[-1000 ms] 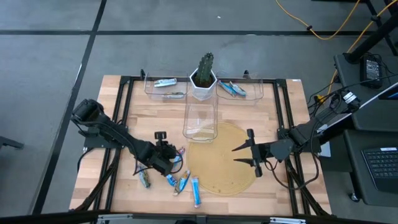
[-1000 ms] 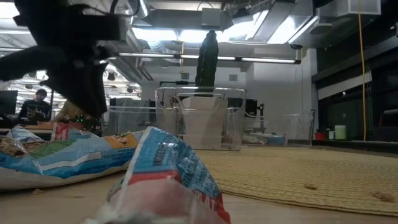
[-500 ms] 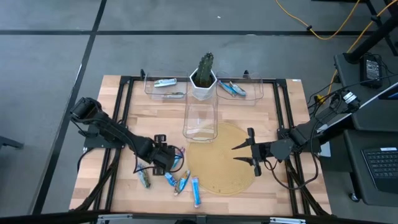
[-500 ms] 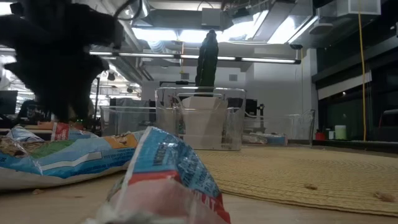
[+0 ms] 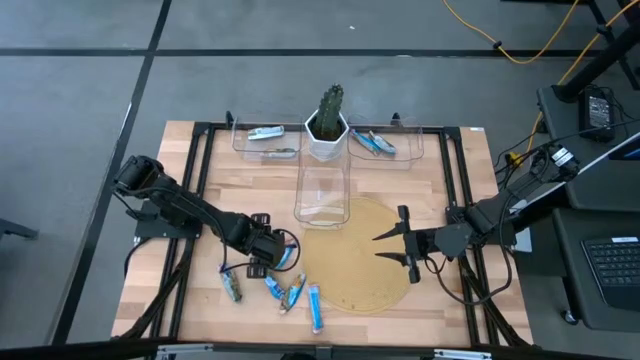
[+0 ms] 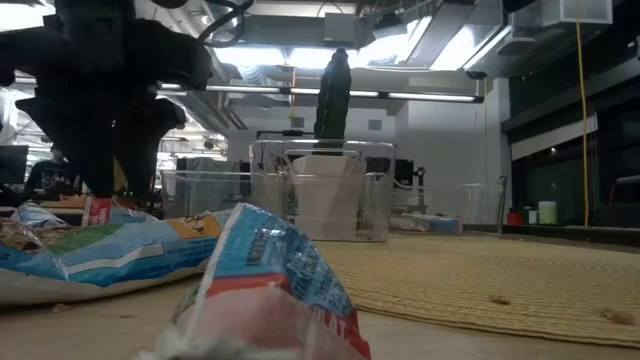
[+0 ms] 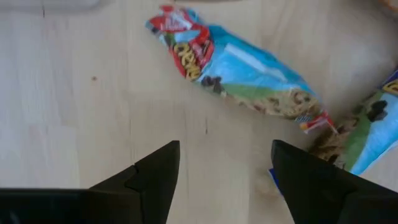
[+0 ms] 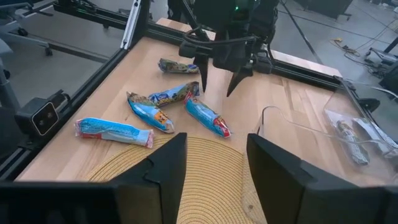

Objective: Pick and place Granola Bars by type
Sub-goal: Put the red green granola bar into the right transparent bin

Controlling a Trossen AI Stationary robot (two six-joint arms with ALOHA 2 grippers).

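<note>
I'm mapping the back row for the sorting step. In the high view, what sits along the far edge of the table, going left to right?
Left clear bin holding two bars → white pot with the cactus → right clear bin holding blue bars.

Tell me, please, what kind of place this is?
Probably a robotics lab or workshop: a wooden table in a black frame, two robot arms, yellow cable across the grey floor, and exposed ceiling ducts.
</note>
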